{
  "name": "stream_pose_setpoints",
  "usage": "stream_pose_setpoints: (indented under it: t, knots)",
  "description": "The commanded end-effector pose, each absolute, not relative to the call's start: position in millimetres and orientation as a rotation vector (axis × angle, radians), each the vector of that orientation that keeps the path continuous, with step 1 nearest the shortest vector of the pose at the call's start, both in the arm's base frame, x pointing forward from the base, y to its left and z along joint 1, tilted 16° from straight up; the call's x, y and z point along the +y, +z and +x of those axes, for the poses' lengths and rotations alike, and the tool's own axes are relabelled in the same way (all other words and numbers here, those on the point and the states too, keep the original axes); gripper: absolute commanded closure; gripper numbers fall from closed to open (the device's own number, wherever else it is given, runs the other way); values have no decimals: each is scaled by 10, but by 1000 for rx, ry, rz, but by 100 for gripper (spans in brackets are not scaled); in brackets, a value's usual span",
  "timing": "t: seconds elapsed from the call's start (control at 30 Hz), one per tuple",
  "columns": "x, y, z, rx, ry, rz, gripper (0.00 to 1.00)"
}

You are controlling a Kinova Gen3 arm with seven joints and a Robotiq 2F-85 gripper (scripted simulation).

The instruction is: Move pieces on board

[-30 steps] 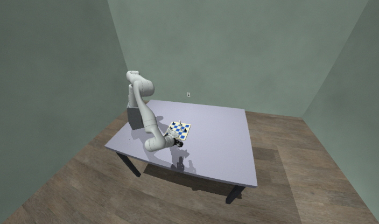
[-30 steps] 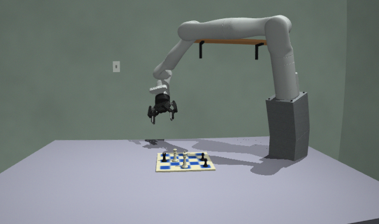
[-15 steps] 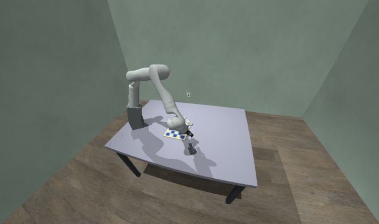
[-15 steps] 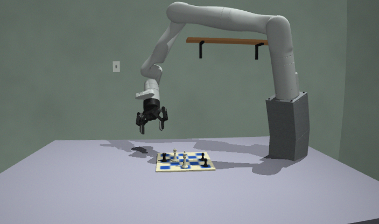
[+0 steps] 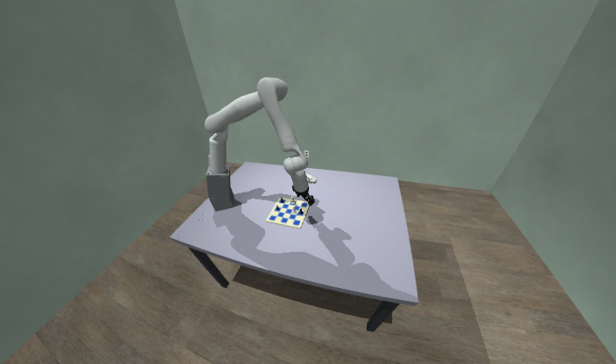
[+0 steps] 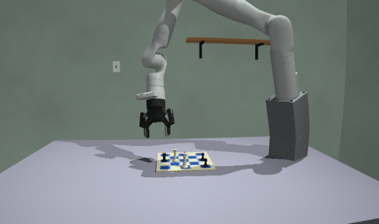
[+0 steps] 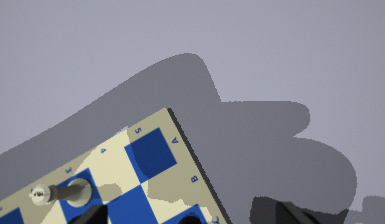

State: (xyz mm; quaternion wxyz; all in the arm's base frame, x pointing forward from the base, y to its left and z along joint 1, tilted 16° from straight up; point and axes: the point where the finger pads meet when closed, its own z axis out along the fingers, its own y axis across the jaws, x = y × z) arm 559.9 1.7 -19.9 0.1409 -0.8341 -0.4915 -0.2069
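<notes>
A small blue-and-cream board lies on the grey table. The tall white piece stands upright on A3, at the middle of the board's A edge. A black pawn stands on C1. B2 looks empty. My gripper is open and empty. It hangs well above the pieces, over the table beside the board's A5 corner. In the wrist view only the finger tips show at the bottom edge.
Another white piece stands near the board's middle. Black pieces stand at A1 and on the 5 column. The arm's grey pedestal stands beyond the board's 1 side.
</notes>
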Motion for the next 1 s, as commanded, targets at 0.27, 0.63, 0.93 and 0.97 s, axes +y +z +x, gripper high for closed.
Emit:
stream_pose_setpoints:
  t: [0.27, 0.63, 0.93, 0.97]
  knots:
    - [599, 119, 5074, -1507, -518, -2535, 0]
    - [675, 247, 4568, -1532, -455, -2668, 0]
    - [671, 277, 4457, -1538, -443, -2695, 0]
    - [671, 278, 4452, -1539, -443, -2696, 0]
